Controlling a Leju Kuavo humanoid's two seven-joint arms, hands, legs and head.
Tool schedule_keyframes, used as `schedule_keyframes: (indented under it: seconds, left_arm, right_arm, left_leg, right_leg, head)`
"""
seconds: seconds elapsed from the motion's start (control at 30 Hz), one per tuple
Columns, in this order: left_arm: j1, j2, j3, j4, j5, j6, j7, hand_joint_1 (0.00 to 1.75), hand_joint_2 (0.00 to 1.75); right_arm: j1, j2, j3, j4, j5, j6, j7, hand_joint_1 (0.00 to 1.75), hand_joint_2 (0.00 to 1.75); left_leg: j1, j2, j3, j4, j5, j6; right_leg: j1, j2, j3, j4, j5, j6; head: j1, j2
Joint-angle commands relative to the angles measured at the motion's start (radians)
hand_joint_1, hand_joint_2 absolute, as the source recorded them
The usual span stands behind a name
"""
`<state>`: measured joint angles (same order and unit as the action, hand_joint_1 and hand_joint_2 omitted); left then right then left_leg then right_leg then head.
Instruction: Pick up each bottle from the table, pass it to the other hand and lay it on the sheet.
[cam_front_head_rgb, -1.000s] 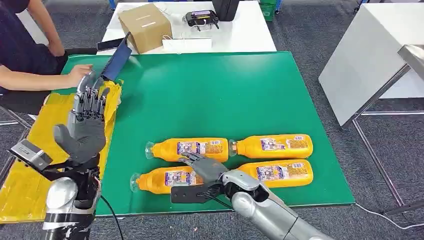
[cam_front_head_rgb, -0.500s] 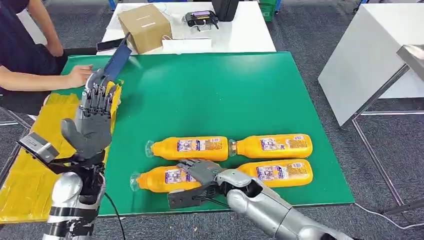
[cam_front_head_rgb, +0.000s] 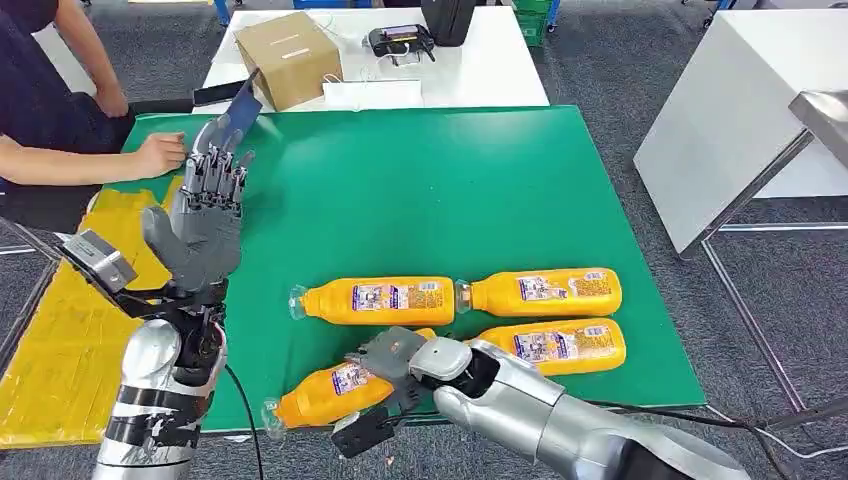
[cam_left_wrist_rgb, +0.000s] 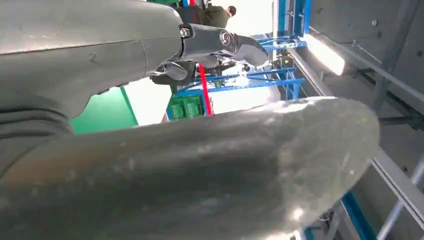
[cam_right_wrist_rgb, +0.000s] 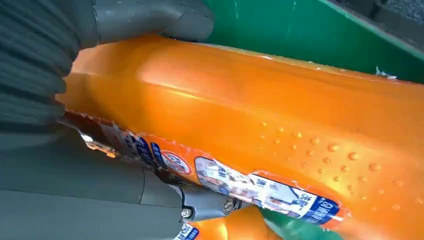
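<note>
You're at the pick-up: your right hand (cam_front_head_rgb: 392, 362) grips the orange bottle (cam_front_head_rgb: 330, 390) tilted at the green tabletop's (cam_front_head_rgb: 420, 190) near edge, so lift it and stand it upright on the green mat; your left hand (cam_front_head_rgb: 203, 228) stays raised with fingers spread, holding nothing.

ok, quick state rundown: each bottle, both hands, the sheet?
near-left bottle: tilted, gripped by the right hand
far-left bottle: lying flat on the green mat
far-right bottle: lying flat on the mat
near-right bottle: lying flat on the mat
right hand: closed around the near-left bottle
left hand: raised, fingers apart, holding nothing
yellow sheet: no bottle on it
</note>
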<state>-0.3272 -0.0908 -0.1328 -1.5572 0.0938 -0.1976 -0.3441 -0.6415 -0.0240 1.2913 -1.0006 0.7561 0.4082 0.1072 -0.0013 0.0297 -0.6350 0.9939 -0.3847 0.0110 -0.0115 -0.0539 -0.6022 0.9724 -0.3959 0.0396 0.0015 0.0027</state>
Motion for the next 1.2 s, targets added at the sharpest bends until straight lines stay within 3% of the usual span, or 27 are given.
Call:
schedule_keyframes:
  seconds: [0.03,0.2,0.3,0.37,0.47,0.5,0.6,0.7,0.77,0.8,0.9,1.1,1.2]
  left_arm:
    - [-0.061,-0.003,-0.031,0.062,0.011,0.012,0.027,0.00,0.00]
    - [-0.048,0.004,-0.013,0.057,0.031,0.030,0.033,0.00,0.00]
    - [0.009,0.021,0.045,0.015,0.032,0.058,-0.006,0.00,0.00]
    - [0.059,0.023,0.097,-0.050,0.025,0.103,-0.022,0.00,0.00]
    - [0.138,0.021,0.156,-0.158,0.013,0.170,-0.026,0.00,0.00]
    - [0.157,0.018,0.169,-0.178,0.013,0.173,-0.026,0.00,0.00]
    - [0.155,0.013,0.166,-0.174,0.011,0.172,-0.029,0.00,0.00]
    - [0.158,0.011,0.163,-0.173,0.016,0.168,-0.034,0.00,0.00]
    - [0.165,0.005,0.158,-0.177,0.021,0.163,-0.036,0.00,0.00]
    - [0.167,0.011,0.145,-0.173,0.021,0.154,-0.028,0.00,1.75]
    - [0.171,0.028,0.099,-0.152,0.099,0.074,0.045,0.00,1.75]
    - [0.174,0.028,0.096,-0.143,0.099,0.074,0.044,0.00,1.75]
    - [0.190,0.053,0.045,-0.132,0.238,-0.083,0.113,0.00,1.75]
  right_arm:
    - [0.053,0.000,0.099,0.122,0.037,0.033,0.028,1.75,1.75]
    - [0.066,0.024,-0.032,0.188,-0.040,-0.036,0.064,1.75,1.75]
    - [0.113,-0.002,-0.267,0.188,-0.226,-0.195,0.041,1.75,1.75]
    - [0.198,-0.017,-0.453,0.070,-0.375,-0.318,-0.033,1.75,1.75]
    - [0.402,-0.013,-0.674,-0.321,-0.522,-0.416,-0.100,1.75,1.75]
    - [0.467,0.008,-0.711,-0.429,-0.508,-0.421,-0.067,1.75,1.75]
    - [0.485,0.018,-0.710,-0.450,-0.495,-0.416,-0.049,1.75,1.75]
    - [0.530,0.060,-0.793,-0.544,-0.567,-0.470,-0.205,1.75,1.75]
    - [0.557,0.064,-0.817,-0.634,-0.586,-0.485,-0.242,1.75,1.75]
    - [0.571,0.067,-0.828,-0.684,-0.594,-0.494,-0.265,1.75,1.75]
    - [0.588,0.065,-0.840,-0.750,-0.603,-0.504,-0.304,1.75,1.75]
    - [0.587,0.064,-0.841,-0.745,-0.602,-0.504,-0.306,1.75,1.75]
    - [0.568,0.057,-0.834,-0.741,-0.583,-0.504,-0.327,1.75,1.75]
  left_leg:
    - [0.002,-0.007,0.004,-0.001,-0.001,-0.001]
    - [0.001,-0.004,0.005,-0.001,-0.001,-0.001]
    - [0.001,-0.004,0.008,-0.002,-0.001,-0.001]
    - [0.001,-0.003,0.009,-0.003,-0.001,-0.001]
    - [0.002,-0.002,0.009,-0.002,-0.002,-0.002]
    - [0.003,-0.001,0.008,-0.001,-0.003,-0.002]
    - [0.002,-0.003,0.005,0.000,-0.003,-0.002]
    - [0.001,-0.006,-0.001,0.000,-0.002,-0.002]
    - [0.002,-0.007,-0.001,0.001,-0.004,-0.002]
    - [0.001,-0.006,-0.004,0.001,-0.003,-0.001]
    - [0.001,-0.006,-0.004,0.000,-0.003,-0.001]
    - [0.001,-0.006,-0.005,0.000,-0.003,-0.001]
    - [0.001,-0.005,-0.004,0.000,-0.003,-0.002]
  right_leg:
    - [0.001,-0.001,0.007,-0.002,-0.002,-0.001]
    - [0.000,0.000,0.006,-0.002,-0.001,-0.001]
    - [0.000,0.001,0.008,-0.003,-0.001,-0.001]
    - [0.000,0.002,0.009,-0.003,0.000,-0.001]
    - [0.001,0.003,0.011,-0.002,-0.001,-0.001]
    - [0.002,0.003,0.010,-0.002,-0.001,-0.001]
    - [0.001,0.003,0.008,0.000,-0.004,-0.003]
    - [0.000,0.000,0.002,0.001,-0.003,-0.002]
    - [0.000,0.000,0.002,0.002,-0.005,-0.002]
    - [0.000,0.000,0.000,0.001,-0.003,-0.002]
    - [0.000,0.000,-0.001,0.001,-0.003,-0.002]
    - [0.000,0.001,-0.002,0.000,-0.003,-0.002]
    - [0.000,0.001,-0.002,0.000,-0.003,-0.002]
  head:
    - [0.000,0.000]
    - [0.000,0.000]
    - [0.000,0.000]
    - [0.000,0.000]
    - [0.001,0.000]
    - [0.000,0.000]
    - [0.002,0.000]
    - [0.000,0.000]
    - [0.001,0.000]
    - [0.000,0.000]
    - [0.000,0.000]
    - [0.000,0.000]
    - [0.000,0.000]
